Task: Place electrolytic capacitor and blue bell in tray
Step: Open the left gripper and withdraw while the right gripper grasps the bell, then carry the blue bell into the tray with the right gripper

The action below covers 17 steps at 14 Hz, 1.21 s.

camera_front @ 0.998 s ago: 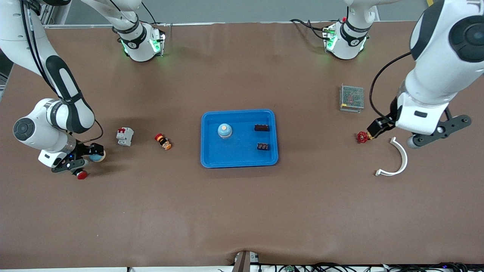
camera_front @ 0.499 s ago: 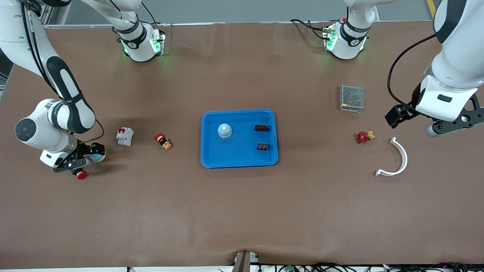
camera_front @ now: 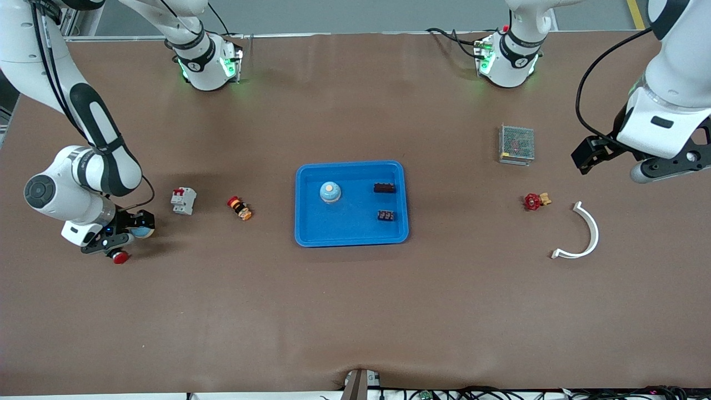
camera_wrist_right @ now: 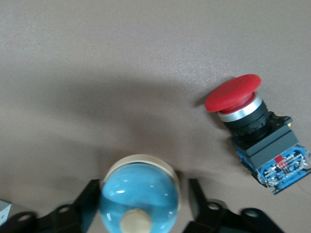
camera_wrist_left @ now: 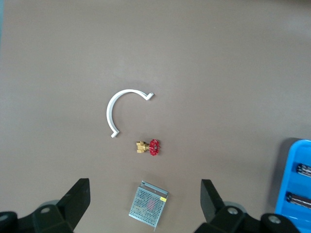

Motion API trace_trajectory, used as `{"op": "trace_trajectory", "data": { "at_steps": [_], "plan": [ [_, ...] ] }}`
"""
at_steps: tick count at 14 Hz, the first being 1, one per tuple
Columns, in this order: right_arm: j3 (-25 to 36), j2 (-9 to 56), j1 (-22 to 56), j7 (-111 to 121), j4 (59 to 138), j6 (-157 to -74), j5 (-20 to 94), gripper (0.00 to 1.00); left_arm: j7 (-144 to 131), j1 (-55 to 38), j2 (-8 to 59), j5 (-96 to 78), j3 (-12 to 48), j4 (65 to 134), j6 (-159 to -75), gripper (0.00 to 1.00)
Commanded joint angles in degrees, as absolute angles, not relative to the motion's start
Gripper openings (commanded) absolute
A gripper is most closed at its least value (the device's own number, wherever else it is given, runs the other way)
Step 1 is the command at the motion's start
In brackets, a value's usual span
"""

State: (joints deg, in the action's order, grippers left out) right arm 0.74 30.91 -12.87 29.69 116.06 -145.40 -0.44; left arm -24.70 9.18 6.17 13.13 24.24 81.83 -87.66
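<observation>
A light-blue bell (camera_wrist_right: 138,194) with a cream base stands on the table at the right arm's end, also seen in the front view (camera_front: 145,231). My right gripper (camera_wrist_right: 144,206) straddles it low over the table. One finger (camera_wrist_right: 92,204) touches the dome and the other shows a narrow gap. A second blue bell (camera_front: 330,192) stands in the bright-blue tray (camera_front: 311,233) mid-table, with two small black parts (camera_front: 384,188). My left gripper (camera_wrist_left: 145,183) hangs open and empty, high over the left arm's end. I cannot tell which thing is the electrolytic capacitor.
A red mushroom push button (camera_wrist_right: 240,99) lies right beside the bell. A white circuit breaker (camera_front: 183,200) and a small orange-red part (camera_front: 240,208) lie between the bell and the tray. At the left arm's end lie a metal mesh box (camera_wrist_left: 148,204), a red valve (camera_wrist_left: 151,146) and a white curved strip (camera_wrist_left: 114,109).
The left arm has lifted away from the red valve and drawn back toward its end of the table. The right gripper has stayed around the bell.
</observation>
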Motion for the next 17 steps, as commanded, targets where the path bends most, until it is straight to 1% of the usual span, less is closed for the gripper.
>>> {"op": "trace_trajectory", "data": {
  "at_steps": [1,2,3,4,5,6,8,9,13,17],
  "plan": [
    [0.1,31.3,-13.4,29.5,115.6,-144.9,-1.0,0.64,-21.6,4.7,2.6,9.9,18.0,84.7,-87.6,1.00],
    [0.1,31.3,-13.3,29.4,115.5,-144.8,-0.8,0.56,-20.7,3.2,2.5,9.5,16.1,84.7,-87.6,1.00],
    [0.1,31.2,-13.2,29.4,115.5,-144.6,-0.7,0.49,-20.0,0.4,2.0,8.9,13.0,84.7,-87.6,1.00],
    [0.1,31.2,-13.2,29.4,115.4,-144.5,-0.7,0.46,-19.7,-2.6,1.5,8.4,9.6,85.2,-87.6,1.00],
    [0.0,31.1,-13.2,29.4,115.4,-144.4,-0.6,0.46,-19.2,-3.7,1.1,7.6,8.1,85.3,-87.6,1.00],
    [-0.1,30.9,-13.2,29.4,115.2,-144.1,-0.4,0.46,-18.0,-3.3,1.0,7.0,8.1,85.4,-87.6,1.00],
    [-0.2,30.1,-12.8,29.2,114.1,-141.2,-0.4,0.46,-17.1,-0.6,0.6,6.8,9.6,85.6,-87.5,1.00],
    [-0.2,29.4,-12.5,29.0,112.6,-137.9,-0.4,0.46,-17.0,-0.3,0.4,6.2,10.3,85.9,-87.0,1.00],
    [-0.1,27.0,-9.2,23.4,103.6,-120.4,-0.5,0.46,-16.1,-0.5,-1.0,6.1,10.2,87.5,-86.8,1.00],
    [-0.1,26.5,-5.0,17.0,92.9,-107.9,-1.1,0.43,-15.5,-0.2,-3.7,3.1,10.0,90.3,-88.1,1.00]
  ]
}}
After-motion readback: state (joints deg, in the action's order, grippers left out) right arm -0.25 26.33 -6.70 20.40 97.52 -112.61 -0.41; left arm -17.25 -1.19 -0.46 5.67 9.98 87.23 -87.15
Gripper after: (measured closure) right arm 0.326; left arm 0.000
